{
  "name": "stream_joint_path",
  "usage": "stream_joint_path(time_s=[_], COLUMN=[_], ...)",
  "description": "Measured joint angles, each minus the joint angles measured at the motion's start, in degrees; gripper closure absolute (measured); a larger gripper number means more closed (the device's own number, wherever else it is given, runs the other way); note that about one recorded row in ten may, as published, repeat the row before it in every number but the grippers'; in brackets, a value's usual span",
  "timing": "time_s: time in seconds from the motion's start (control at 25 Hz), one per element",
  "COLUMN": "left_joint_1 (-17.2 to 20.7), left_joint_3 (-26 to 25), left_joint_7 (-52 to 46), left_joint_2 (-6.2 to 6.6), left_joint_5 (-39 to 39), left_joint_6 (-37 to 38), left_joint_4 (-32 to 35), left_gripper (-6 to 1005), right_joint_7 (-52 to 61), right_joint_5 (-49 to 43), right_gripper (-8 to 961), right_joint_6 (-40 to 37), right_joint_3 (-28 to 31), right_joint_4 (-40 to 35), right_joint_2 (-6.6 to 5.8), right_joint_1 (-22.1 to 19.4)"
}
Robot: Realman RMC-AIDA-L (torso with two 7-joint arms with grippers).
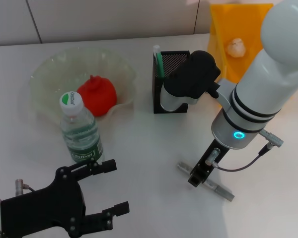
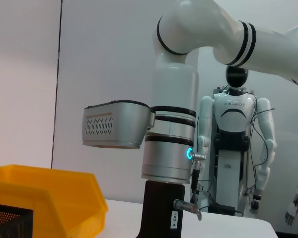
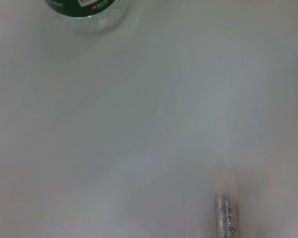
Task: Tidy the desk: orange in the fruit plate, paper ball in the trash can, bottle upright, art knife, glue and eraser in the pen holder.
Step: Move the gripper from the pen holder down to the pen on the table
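The left gripper [image 1: 107, 191] hovers low near the table's [image 1: 149, 148] front edge, its fingers spread wide and holding nothing. Just beyond it the bottle [image 1: 80, 130] stands upright. Behind that, the orange [image 1: 97, 95] sits in the fruit plate [image 1: 54, 74]. The pen holder [image 1: 171, 82] stands mid-table. The right gripper [image 1: 196, 179] is down at a silver art knife [image 1: 206, 181] on the table; whether its fingers grip it cannot be told. The paper ball [image 1: 236, 47] lies in the trash can [image 1: 223, 25].

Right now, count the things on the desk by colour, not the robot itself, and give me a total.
Red: 1, orange
Green: 3, plate, bottle, pen
Yellow: 1, bin
White: 1, paper ball
Black: 1, pen holder
Silver: 1, knife
Total: 8
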Motion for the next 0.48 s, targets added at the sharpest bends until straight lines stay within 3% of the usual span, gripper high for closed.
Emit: stream_joint_path(time_s=[0.48], left_joint_1=[0.00], left_joint_3=[0.00], left_joint_7=[-0.06], left_joint_2=[0.05], left_joint_5=[-0.16], left_joint_6=[0.15], left_joint_4=[0.00], left_gripper=[193], right_joint_7=[0.04], right_joint_5=[-1.04], right_gripper=[625], right_joint_6=[-0.41], right_joint_3=[-0.18], right_joint_4=[0.05], right_joint_2=[0.00], right_joint_1=[0.08])
